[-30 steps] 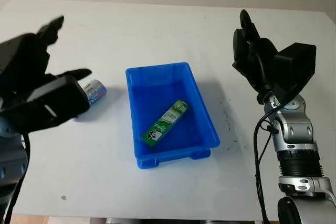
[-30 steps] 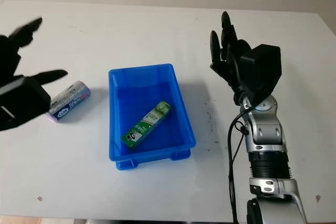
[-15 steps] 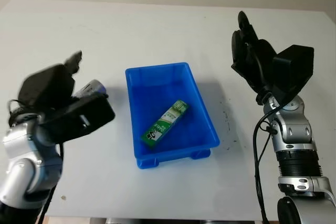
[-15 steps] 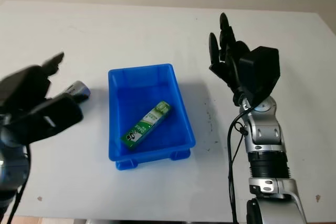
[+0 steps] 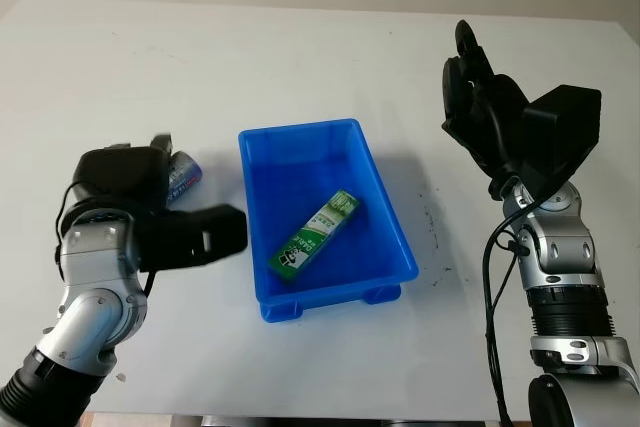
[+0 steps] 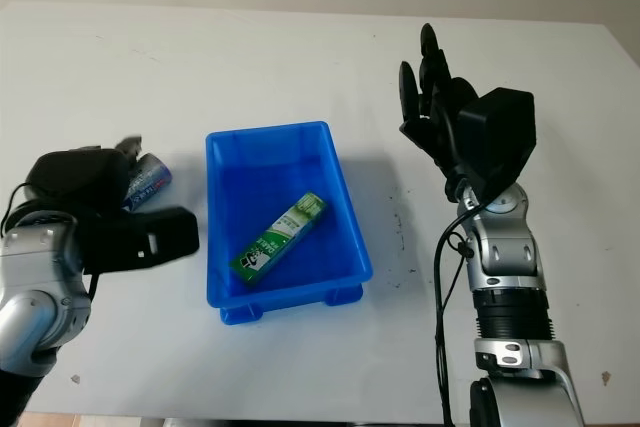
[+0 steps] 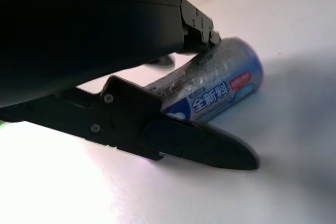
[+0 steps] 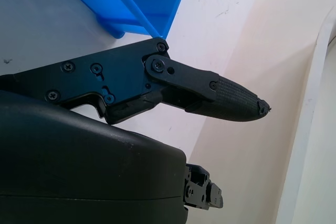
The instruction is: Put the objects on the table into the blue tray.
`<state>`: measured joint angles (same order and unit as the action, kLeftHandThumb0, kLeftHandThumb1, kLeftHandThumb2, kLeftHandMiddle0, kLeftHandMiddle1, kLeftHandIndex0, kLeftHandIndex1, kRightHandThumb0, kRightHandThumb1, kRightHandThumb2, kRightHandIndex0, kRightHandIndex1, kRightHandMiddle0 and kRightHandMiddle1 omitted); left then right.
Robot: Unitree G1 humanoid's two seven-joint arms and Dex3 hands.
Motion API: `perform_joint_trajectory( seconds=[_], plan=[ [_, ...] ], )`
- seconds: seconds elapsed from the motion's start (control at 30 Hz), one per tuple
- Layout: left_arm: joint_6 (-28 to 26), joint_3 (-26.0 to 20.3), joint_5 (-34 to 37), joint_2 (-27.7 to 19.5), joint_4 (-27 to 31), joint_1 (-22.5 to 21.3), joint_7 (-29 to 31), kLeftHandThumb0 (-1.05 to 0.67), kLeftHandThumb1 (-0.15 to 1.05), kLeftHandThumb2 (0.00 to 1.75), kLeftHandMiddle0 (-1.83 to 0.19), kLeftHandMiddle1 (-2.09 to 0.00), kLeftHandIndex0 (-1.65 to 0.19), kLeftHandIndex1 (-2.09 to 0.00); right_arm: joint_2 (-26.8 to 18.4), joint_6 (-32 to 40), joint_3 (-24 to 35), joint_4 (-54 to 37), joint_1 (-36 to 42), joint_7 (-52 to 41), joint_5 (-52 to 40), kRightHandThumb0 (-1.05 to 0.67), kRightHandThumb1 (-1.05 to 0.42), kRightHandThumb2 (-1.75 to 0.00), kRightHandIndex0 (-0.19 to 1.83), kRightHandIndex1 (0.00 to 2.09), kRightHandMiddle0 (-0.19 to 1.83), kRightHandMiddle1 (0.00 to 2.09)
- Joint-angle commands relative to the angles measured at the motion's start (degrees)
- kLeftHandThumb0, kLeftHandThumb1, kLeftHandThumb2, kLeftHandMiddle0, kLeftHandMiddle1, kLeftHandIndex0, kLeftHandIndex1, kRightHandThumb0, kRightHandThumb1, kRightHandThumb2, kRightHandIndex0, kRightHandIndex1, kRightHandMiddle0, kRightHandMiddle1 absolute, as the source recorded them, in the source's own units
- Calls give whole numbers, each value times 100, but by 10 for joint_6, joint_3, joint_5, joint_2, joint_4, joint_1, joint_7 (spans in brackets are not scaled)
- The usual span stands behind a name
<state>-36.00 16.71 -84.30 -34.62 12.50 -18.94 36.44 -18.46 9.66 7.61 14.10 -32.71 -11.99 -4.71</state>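
Centrally, a blue tray (image 5: pixel 262 152) is seen on the white table (image 5: pixel 300 57), the left hand (image 5: pixel 150 222) at left around a silver tube (image 7: pixel 220 85) without a visible clasp, the right hand (image 5: pixel 480 112) raised, released.

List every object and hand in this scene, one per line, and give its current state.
Blue plastic tray: upright on the table, holding one item.
Green rectangular packet: lying flat inside the tray.
Silver-and-blue cylindrical tube: on its side, between the left hand's fingers.
Left hand: around the tube.
Right hand: open, raised.
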Motion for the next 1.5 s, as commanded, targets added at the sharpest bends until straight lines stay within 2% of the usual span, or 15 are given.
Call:
perform_joint_trajectory(
  seconds=[0.0, 0.03, 0.1, 0.33, 0.4, 0.5, 0.57, 0.7, 0.77, 0.8, 0.87, 1.0, 1.2, 1.33, 1.47],
  plan=[
    [9, 1, -25, 7, -8, -6, -12, -56, 102, 6, -66, -204, -27, -68, -1, -1, 2, -8, -6, 0, -2, -75, -105, -72, -19, 0, -19, 0],
    [17, 1, -36, 7, -10, -7, -13, -53, 103, 8, -73, -207, -19, -85, -1, -2, 3, -7, -5, 0, -3, -75, -105, -73, -19, 0, -19, 0],
    [37, -1, -46, 7, -7, -8, -8, -45, 104, 14, -71, -209, -17, -102, -2, -7, 2, -4, -5, -1, -2, -75, -105, -72, -19, 0, -19, 0],
    [70, -15, -65, 18, -6, -11, -7, -42, 105, 20, -64, -209, -20, -92, -3, -7, 2, -4, -5, -5, -4, -75, -105, -72, -19, 0, -19, 0],
    [75, -17, -72, 23, -10, -15, -9, -43, 105, 22, -66, -209, -14, -104, -3, -8, 3, -5, -4, -4, -4, -75, -105, -72, -19, 0, -19, 0],
    [77, -24, -70, 33, -15, -21, -27, -46, 105, 27, -77, -209, -3, -171, -4, -7, 3, -5, -4, -6, -3, -75, -105, -72, -19, 0, -19, 0],
    [81, -27, -71, 36, -15, -23, -41, -49, 105, 32, -76, -209, 0, -198, -4, -7, 3, -6, -3, -6, -4, -75, -105, -72, -19, 0, -19, 0],
    [91, -44, -57, 34, 0, -27, -72, -48, 105, 34, -80, -209, -16, -209, -3, -3, 5, -7, -3, -8, -7, -74, -105, -71, -19, 0, -19, 0],
    [103, -58, -46, 25, 12, -32, -101, -50, 105, 34, -83, -209, -13, -208, -4, -6, 5, -6, -2, -8, -7, -74, -105, -71, -19, 0, -19, 0],
    [110, -71, -30, 24, 20, -33, -127, -50, 105, 32, -84, -209, -10, -205, -5, -7, 5, -6, -3, -8, -7, -74, -105, -71, -19, 0, -19, 0],
    [120, -100, 7, 24, 40, -35, -179, -46, 105, 30, -91, -209, -21, -208, -4, -5, 5, -7, -3, -8, -7, -74, -105, -71, -19, 0, -19, 0],
    [140, -141, 41, 14, 67, -57, -255, -48, 105, 29, -88, -209, -21, -209, -4, -3, 6, -4, -4, -9, -9, -74, -105, -71, -19, 0, -19, 0],
    [193, -186, 176, 37, 119, -104, -327, -50, 105, 31, -108, -209, -50, -209, -2, 0, 4, -4, -5, -8, -9, -72, -105, -71, -19, 0, -19, 0],
    [247, -201, 305, 56, 141, -121, -332, -49, 105, 29, -111, -209, -64, -209, -5, -5, 3, -2, -5, -13, -8, -72, -105, -71, -19, 0, -19, 0],
    [298, -191, 448, 55, 149, -142, -261, -43, 105, 25, -104, -209, -49, -209, -4, -6, 4, -2, -5, -13, -8, -72, -105, -71, -19, 0, -19, 0]
  ],
)
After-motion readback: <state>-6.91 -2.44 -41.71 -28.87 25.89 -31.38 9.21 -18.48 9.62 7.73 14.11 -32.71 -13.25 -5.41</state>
